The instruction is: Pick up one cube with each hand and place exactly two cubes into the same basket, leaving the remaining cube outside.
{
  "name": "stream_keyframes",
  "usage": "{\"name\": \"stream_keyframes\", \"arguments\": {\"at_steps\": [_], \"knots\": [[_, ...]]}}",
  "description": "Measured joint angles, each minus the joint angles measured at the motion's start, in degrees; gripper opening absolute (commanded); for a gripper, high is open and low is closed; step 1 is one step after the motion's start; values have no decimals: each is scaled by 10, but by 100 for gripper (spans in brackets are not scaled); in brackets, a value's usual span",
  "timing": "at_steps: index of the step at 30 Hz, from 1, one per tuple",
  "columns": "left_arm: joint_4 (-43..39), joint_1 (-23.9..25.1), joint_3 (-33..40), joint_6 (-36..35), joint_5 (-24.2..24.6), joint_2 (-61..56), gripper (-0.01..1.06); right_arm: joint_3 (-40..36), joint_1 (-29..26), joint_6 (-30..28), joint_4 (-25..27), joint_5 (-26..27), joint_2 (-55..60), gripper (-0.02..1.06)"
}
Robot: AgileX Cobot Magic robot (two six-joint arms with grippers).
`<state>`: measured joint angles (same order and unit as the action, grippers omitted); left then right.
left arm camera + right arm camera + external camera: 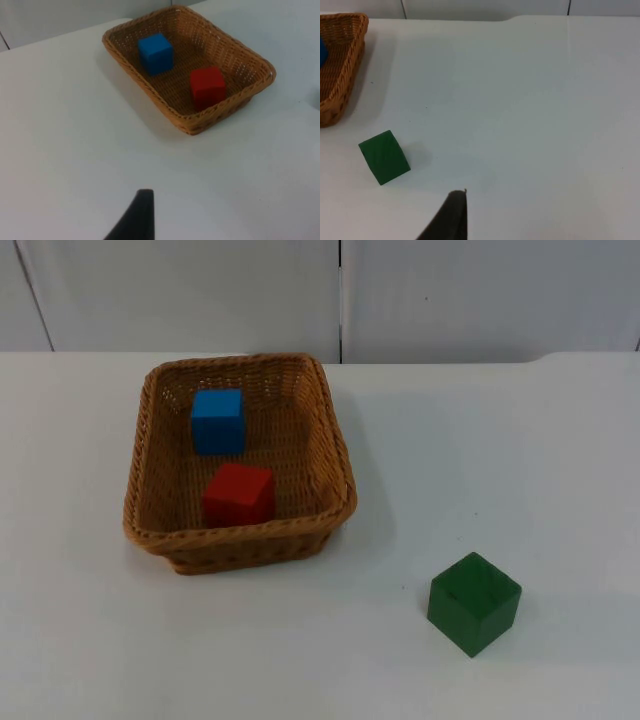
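white table (560, 440) ends at grey partition wall (180, 290) | wicker basket (335, 440) holds blue cube (218, 420), red cube (238, 494) | green cube (474, 602) outside basket, well apart | left gripper (135, 220), right gripper (447, 217): claw state cannot be told

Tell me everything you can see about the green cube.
The green cube is a plain, matte block, dark green all over, with sharp edges. It rests flat on the white table, turned so one corner faces the front. It lies outside the wicker basket, apart from it on the right-arm side. Nothing but the table touches it.

No readable text, label or number anywhere
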<state>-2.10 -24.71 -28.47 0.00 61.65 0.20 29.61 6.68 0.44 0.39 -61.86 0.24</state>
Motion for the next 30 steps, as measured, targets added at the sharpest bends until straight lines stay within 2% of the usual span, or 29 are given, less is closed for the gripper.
{"name": "stream_keyframes", "arguments": {"at_steps": [10, 19, 30], "knots": [[0, 11, 0, 0, 0, 0, 105, 0, 0, 0, 0, 0, 0, 105], [0, 105, 0, 0, 0, 0, 105, 0, 0, 0, 0, 0, 0, 105], [0, 180, 0, 0, 0, 0, 105, 0, 0, 0, 0, 0, 0, 105]]}}
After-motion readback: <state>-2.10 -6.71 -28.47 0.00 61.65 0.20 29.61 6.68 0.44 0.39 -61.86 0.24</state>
